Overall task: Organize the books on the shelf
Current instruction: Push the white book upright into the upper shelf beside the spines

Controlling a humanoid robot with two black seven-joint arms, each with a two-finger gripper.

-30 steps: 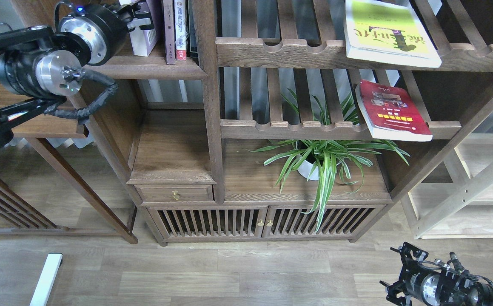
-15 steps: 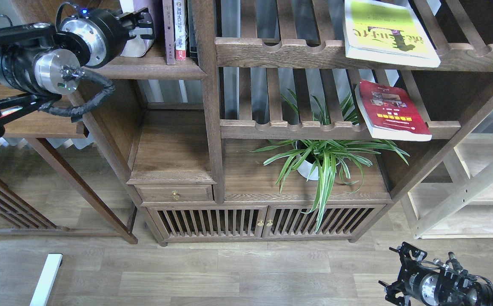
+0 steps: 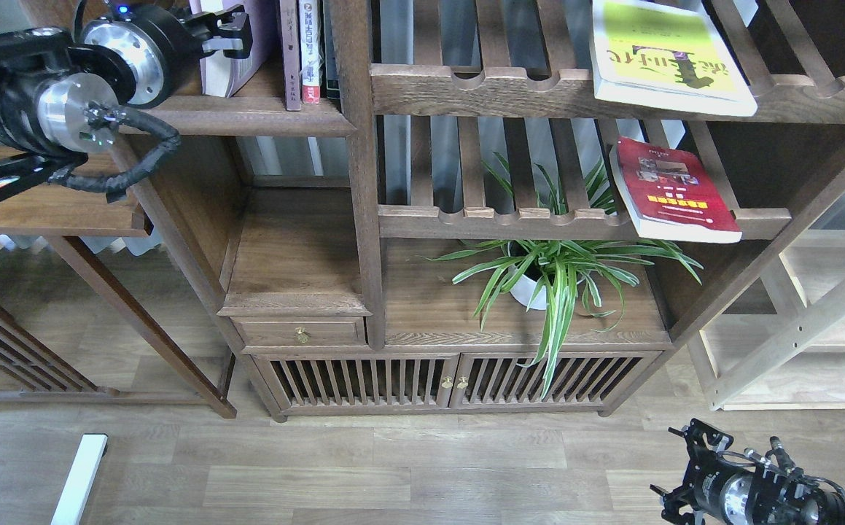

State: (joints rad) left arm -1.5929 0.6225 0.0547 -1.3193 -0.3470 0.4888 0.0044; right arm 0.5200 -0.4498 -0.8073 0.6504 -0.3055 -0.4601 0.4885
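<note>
The pale book (image 3: 236, 44) is cut off by the top edge and partly hidden behind the left hand (image 3: 229, 36), which is clamped on it above the dark solid shelf (image 3: 247, 117). The right hand (image 3: 684, 477) is seen small and dark; its state cannot be told. The yellow-green book (image 3: 666, 55) and the red book (image 3: 674, 189), both thick with cream edges, lie on slatted racks.

Yellow-green book (image 3: 666, 55): large black characters on cover, upside down, illegible. Red book (image 3: 674, 191): yellow band print too small.
</note>
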